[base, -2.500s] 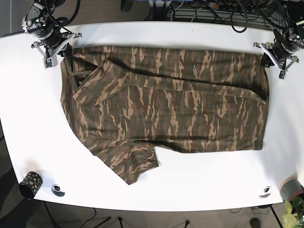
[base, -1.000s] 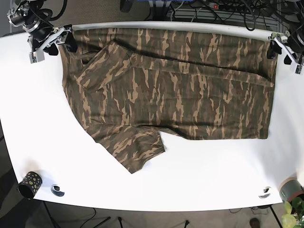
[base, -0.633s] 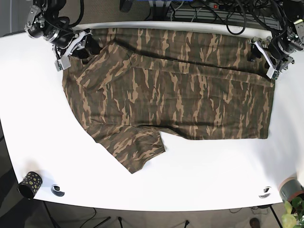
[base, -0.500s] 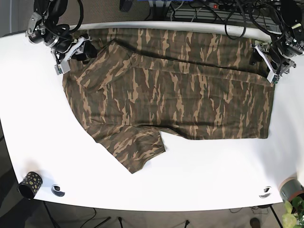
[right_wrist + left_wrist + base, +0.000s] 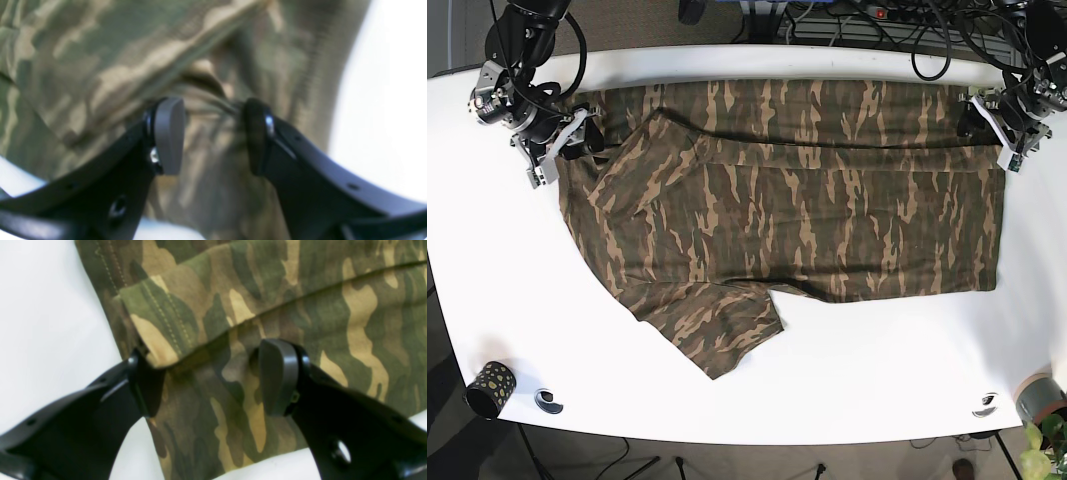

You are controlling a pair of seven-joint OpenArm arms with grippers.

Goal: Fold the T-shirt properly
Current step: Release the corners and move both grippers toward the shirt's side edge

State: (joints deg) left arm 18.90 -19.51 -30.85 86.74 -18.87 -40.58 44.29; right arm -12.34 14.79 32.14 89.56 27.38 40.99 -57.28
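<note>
T-shirt (image 5: 797, 200): camouflage cloth spread flat across the far half of the white worktop (image 5: 877, 370), its far part folded over along a long crease; one sleeve juts toward the near edge.
Left gripper (image 5: 213, 373): jaws apart, straddling a folded hem corner at the shirt's edge; cloth lies between the fingers, not pinched.
Right gripper (image 5: 213, 133): jaws apart over bunched cloth by the shirt's side edge; view blurred.
Open room: bare worktop along the near side and both ends.
Near-edge items: a dotted cup (image 5: 492, 385) at one corner, a plant pot (image 5: 1039, 398) at the other.
</note>
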